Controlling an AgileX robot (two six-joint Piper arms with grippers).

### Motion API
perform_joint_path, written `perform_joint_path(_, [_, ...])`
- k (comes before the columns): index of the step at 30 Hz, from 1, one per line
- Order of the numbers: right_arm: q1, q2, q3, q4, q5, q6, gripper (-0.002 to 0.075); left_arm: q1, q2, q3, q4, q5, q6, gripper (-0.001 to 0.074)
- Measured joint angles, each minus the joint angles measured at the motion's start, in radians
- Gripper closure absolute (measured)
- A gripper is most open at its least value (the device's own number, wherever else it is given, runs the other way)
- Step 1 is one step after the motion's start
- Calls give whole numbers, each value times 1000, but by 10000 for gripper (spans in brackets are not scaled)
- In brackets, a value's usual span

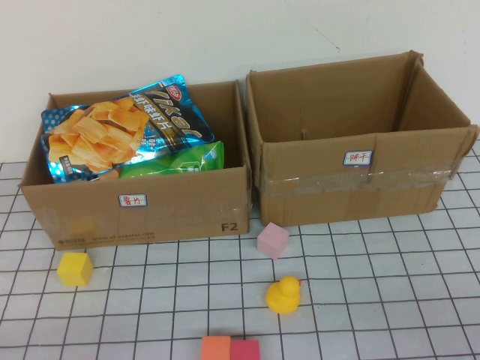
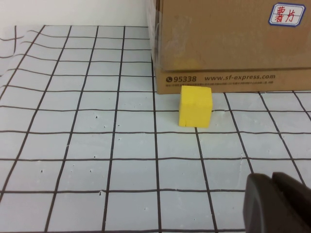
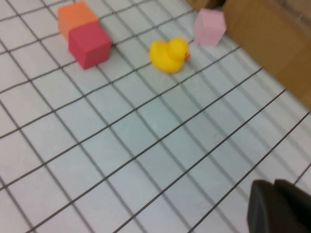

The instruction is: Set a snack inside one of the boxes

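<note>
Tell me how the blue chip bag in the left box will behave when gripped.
The blue chip bag looks puffed and glossy, so probably light, slippery and crushable. It leans on the green bag, so it may shift. The left gripper and right gripper appear only in their own wrist views, well above the table.
</note>
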Motion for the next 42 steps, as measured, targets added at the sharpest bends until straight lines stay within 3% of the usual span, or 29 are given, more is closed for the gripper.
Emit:
perform_joint_path(11, [-100, -296, 70, 27, -116, -10, 727, 0, 0, 0, 0, 0, 0, 736])
perform_joint_path(20, [-100, -320, 103, 122, -180, 17, 727, 0, 0, 0, 0, 0, -2, 736])
perform_joint_path(24, [-101, -322, 149, 32, -236, 211, 727, 0, 0, 0, 0, 0, -4, 736])
perform_joint_path(29, [-102, -341, 219, -389, -252, 723, 727, 0, 0, 0, 0, 0, -4, 736])
perform_joint_path(32, [-104, -369, 265, -592, -252, 944, 727, 0, 0, 0, 0, 0, -4, 736])
perform_joint_path(35, [-105, -411, 325, -678, -260, 1035, 727, 0, 0, 0, 0, 0, -4, 736])
perform_joint_path(42, [-112, -428, 400, -702, -340, 1063, 727, 0, 0, 0, -2, 0, -7, 736])
